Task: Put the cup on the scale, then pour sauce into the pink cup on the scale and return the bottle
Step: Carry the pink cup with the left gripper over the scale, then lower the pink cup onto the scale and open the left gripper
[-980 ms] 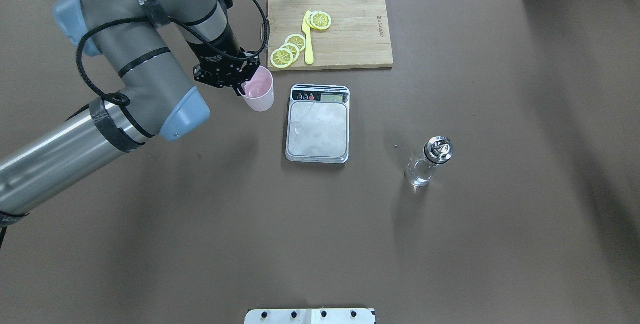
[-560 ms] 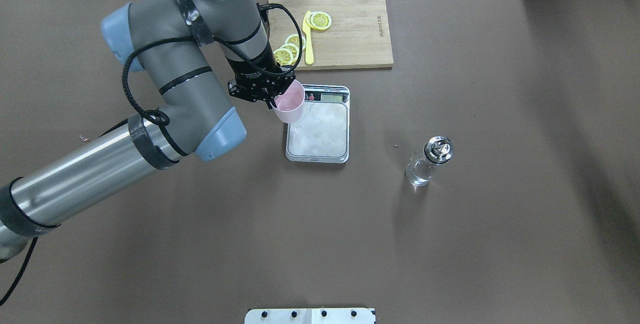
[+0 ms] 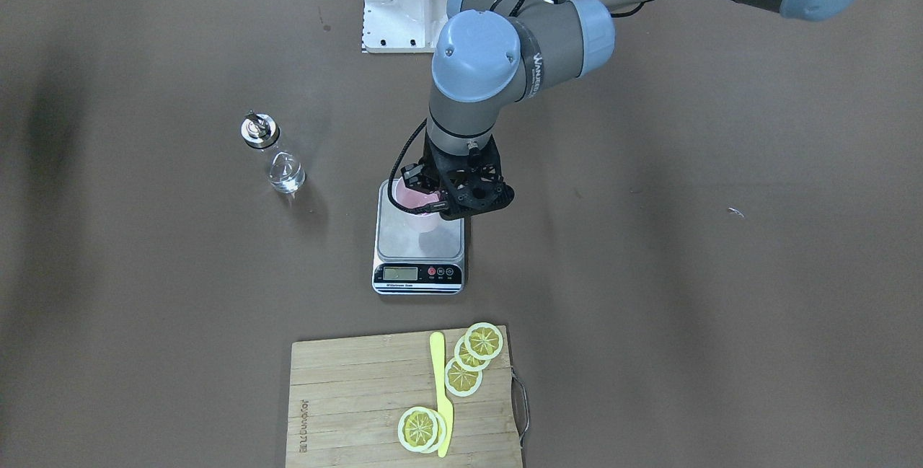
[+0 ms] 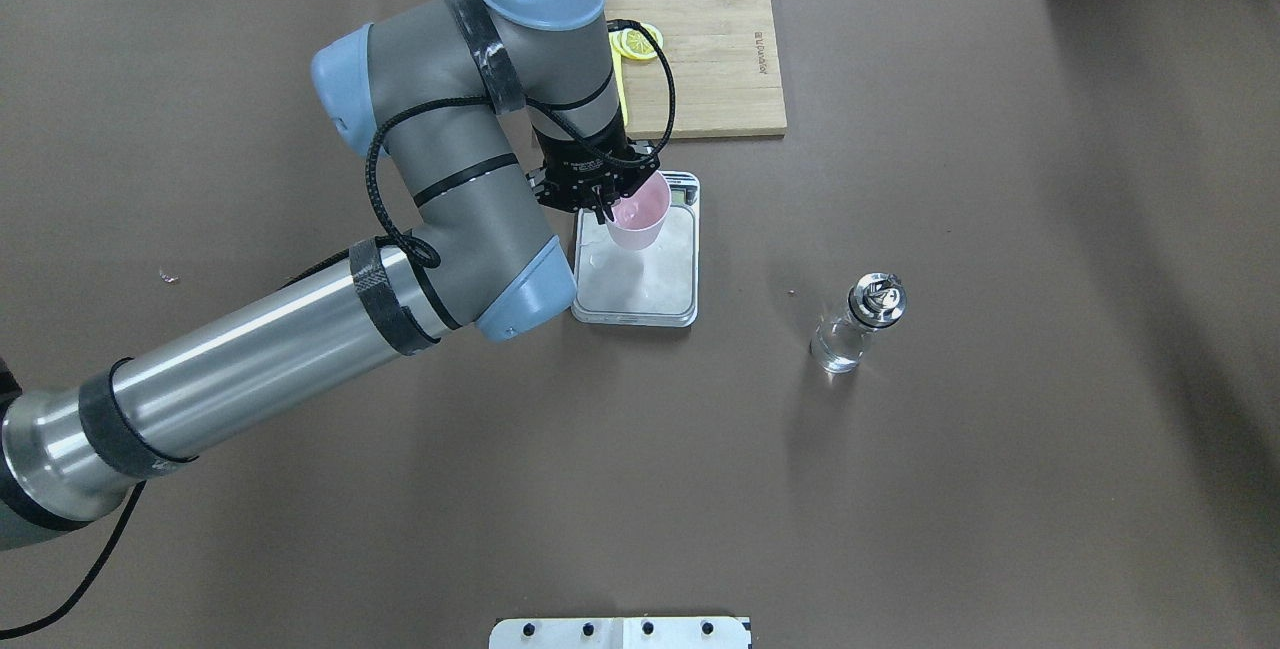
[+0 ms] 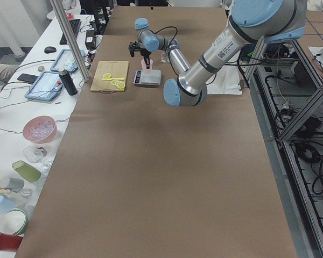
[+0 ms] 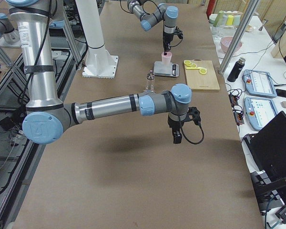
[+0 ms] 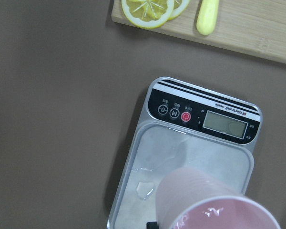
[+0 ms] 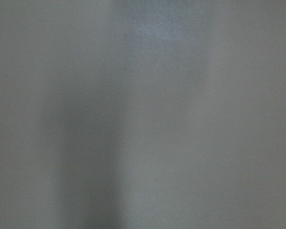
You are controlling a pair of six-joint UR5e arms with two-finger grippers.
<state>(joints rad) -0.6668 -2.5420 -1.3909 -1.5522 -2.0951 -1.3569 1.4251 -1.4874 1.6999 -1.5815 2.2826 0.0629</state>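
While the left gripper is clamped on the rim of the cup, the cup hangs upright, mouth up, over the scale below the claw. Only the left wrist view makes the print "Electronic Scale" readable. The bottle stands upright, well to the claw's right. For the right gripper, I cannot tell its state.

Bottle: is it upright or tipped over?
Upright: the bottle stands on its base on the table, silver spout uppermost, nothing touching it.

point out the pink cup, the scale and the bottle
cup (image 4: pixel 640 212): overhead exterior view, inside its mouth
scale (image 4: pixel 648 279): overhead exterior view, bare steel platform
bottle (image 4: pixel 838 342): overhead exterior view, clear glass body
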